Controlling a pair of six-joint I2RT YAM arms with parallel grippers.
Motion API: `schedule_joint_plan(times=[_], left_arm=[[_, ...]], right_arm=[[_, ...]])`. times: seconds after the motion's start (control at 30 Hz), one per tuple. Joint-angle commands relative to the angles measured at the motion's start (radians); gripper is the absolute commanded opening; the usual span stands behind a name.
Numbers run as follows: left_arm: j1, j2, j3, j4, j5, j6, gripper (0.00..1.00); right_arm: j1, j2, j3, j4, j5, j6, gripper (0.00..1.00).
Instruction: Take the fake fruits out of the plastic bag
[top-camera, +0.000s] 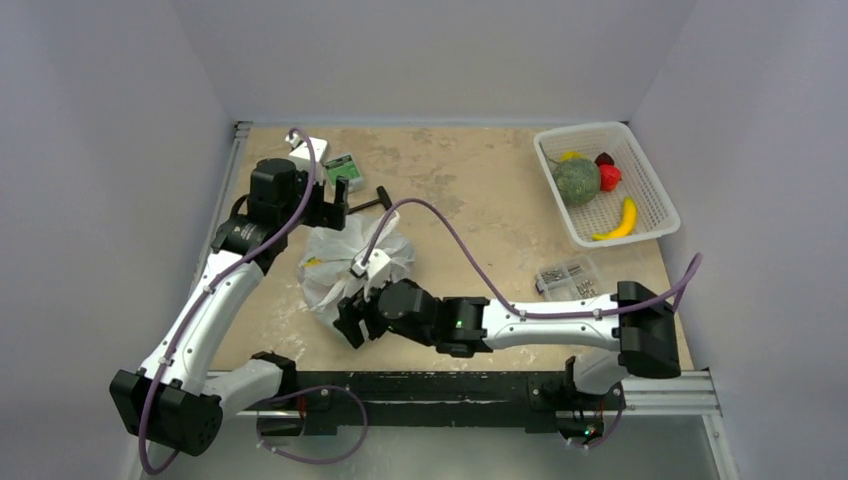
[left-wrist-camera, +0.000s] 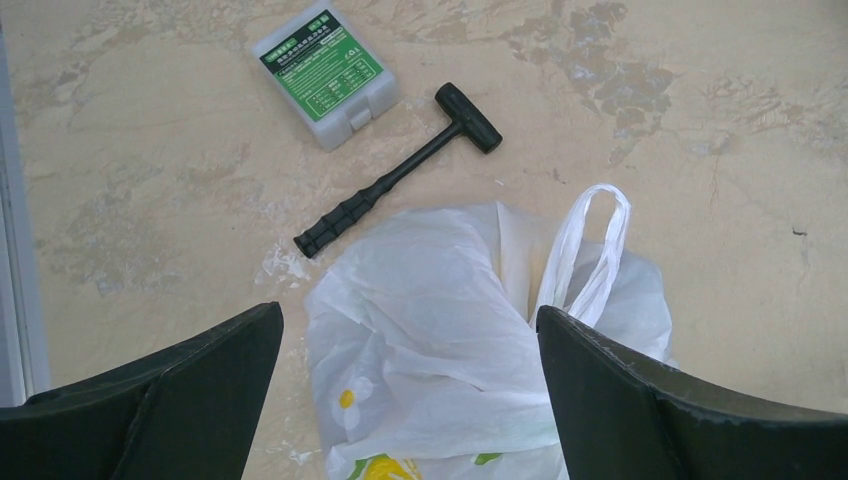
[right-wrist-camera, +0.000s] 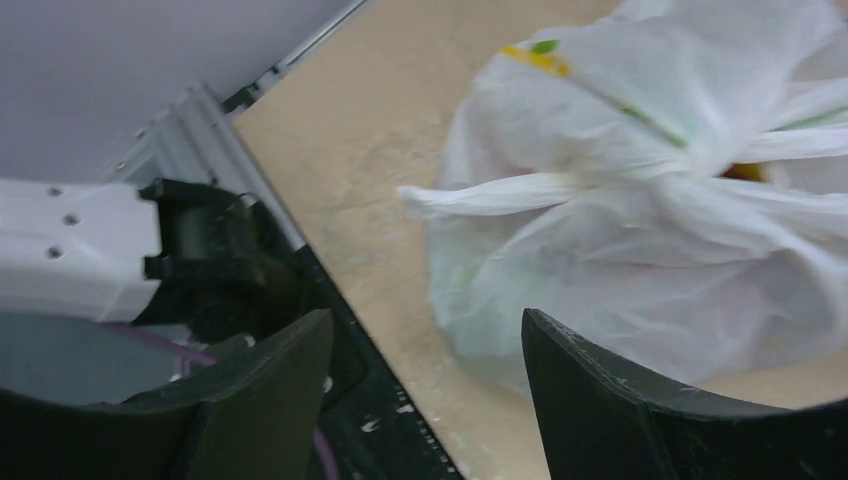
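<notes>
Top external view: plastic bag (top-camera: 355, 262) lies crumpled on the bench (top-camera: 480, 200), between both hands. Beyond its far edge hovers the left hand (top-camera: 335, 205), fingers spread wide, nothing held. The bag sits just below and ahead of it, one loop handle (left-wrist-camera: 590, 250) off to one side of the gap. At the near edge, the right hand (top-camera: 352, 322): fingers parted, empty. A twisted handle strand (right-wrist-camera: 490, 195) points toward its gap, just ahead. Bag's long axis runs roughly hand to hand. Judgement: right hand is nearer a handle.

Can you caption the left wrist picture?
Open left gripper facing the plastic bag, black hammer and green-labelled box beyond.
</notes>
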Motion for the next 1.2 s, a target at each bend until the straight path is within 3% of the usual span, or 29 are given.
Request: schedule_joint_plan(times=[0.0,0.2,0.33,0.47,0.73,0.87,0.97,1.07,1.17], left_arm=[[-0.004,-0.022,0.033,0.014,-0.022,0.011,0.99],[-0.01,-0.025,0.026,0.016,-0.033,0.013,0.98],[-0.017,-0.009,0.031,0.012,-0.033,0.012,0.98],[-0.025,0.013,0.045,-0.003,-0.004,0.016,0.98],[-0.055,0.057,0.072,-0.042,0.084,0.034,0.99],[-0.091,0.079,0.103,-0.09,0.07,0.045,0.92],[-0.108,0.043,0.093,-0.078,0.021,0.043,0.91],[-0.117,0.002,0.075,-0.059,-0.09,0.04,0.91],[-0.122,-0.046,0.043,-0.022,-0.199,0.043,0.91]], right_arm=[[0.031,0.073,-0.028,0.172,-0.18,0.065,0.63],[0.033,0.226,-0.018,0.236,-0.294,0.062,0.53],[0.029,0.264,-0.001,0.084,-0.117,0.021,0.52],[-0.021,0.171,-0.115,0.055,-0.029,0.018,0.52],[-0.16,-0.025,-0.269,0.062,-0.05,0.012,0.56],[-0.178,-0.082,-0.274,0.097,-0.126,0.028,0.65],[-0.16,-0.064,-0.251,0.145,-0.18,0.066,0.8],[-0.047,-0.012,-0.223,0.19,-0.066,0.067,0.9],[0.046,0.057,-0.139,0.184,-0.009,0.018,0.9]])
